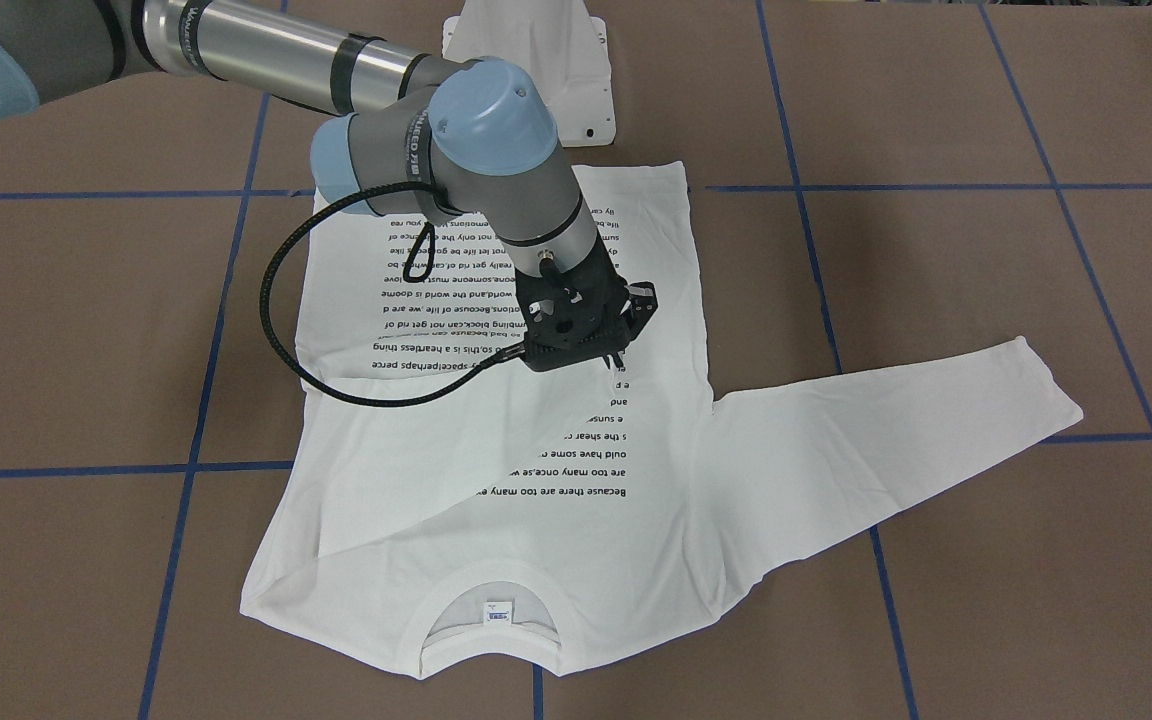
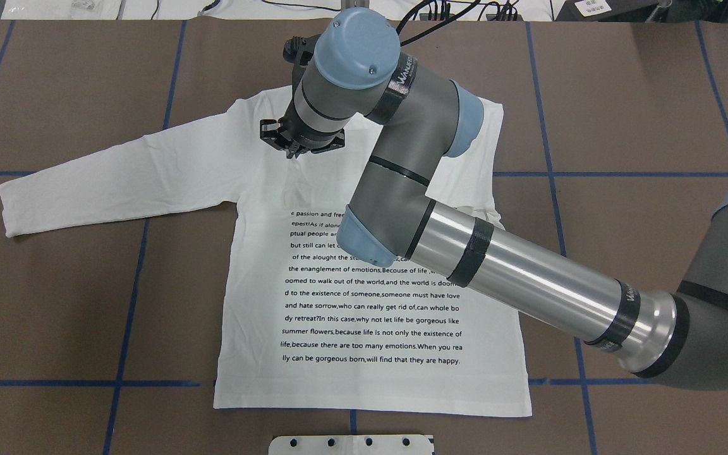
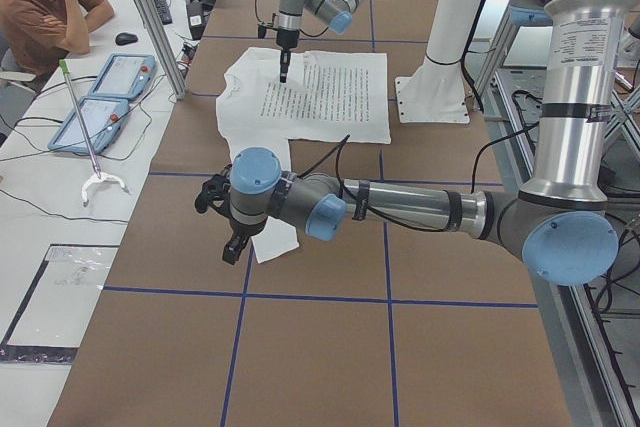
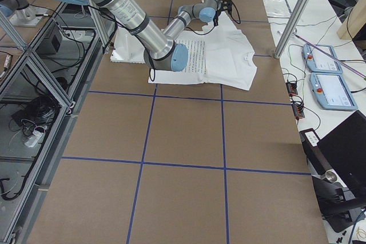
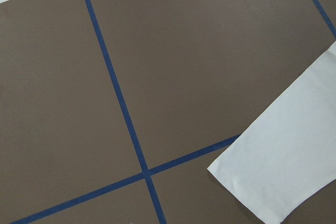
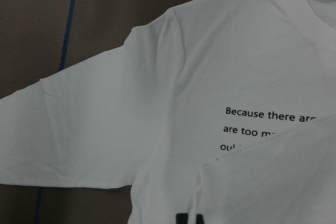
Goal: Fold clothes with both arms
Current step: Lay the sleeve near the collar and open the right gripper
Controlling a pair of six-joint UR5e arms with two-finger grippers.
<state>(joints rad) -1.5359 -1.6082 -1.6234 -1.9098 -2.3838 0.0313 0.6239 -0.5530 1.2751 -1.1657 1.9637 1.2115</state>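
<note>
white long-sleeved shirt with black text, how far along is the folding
Under way: one sleeve of the white cotton shirt is being drawn across its chest. In hand: black right gripper over the chest, black left gripper near the outstretched sleeve. Left: that sleeve, then the body folds.

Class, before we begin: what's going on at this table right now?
Two robot arms are folding a white shirt that lies flat, print side up, on the brown table. The sleeve on the robot's right is still being drawn across the chest and covers part of the text. The other sleeve is stretched out flat. The right gripper hangs over the upper chest. The left gripper is out by the stretched sleeve's cuff. Whether either gripper is open or shut cannot be told.
</note>
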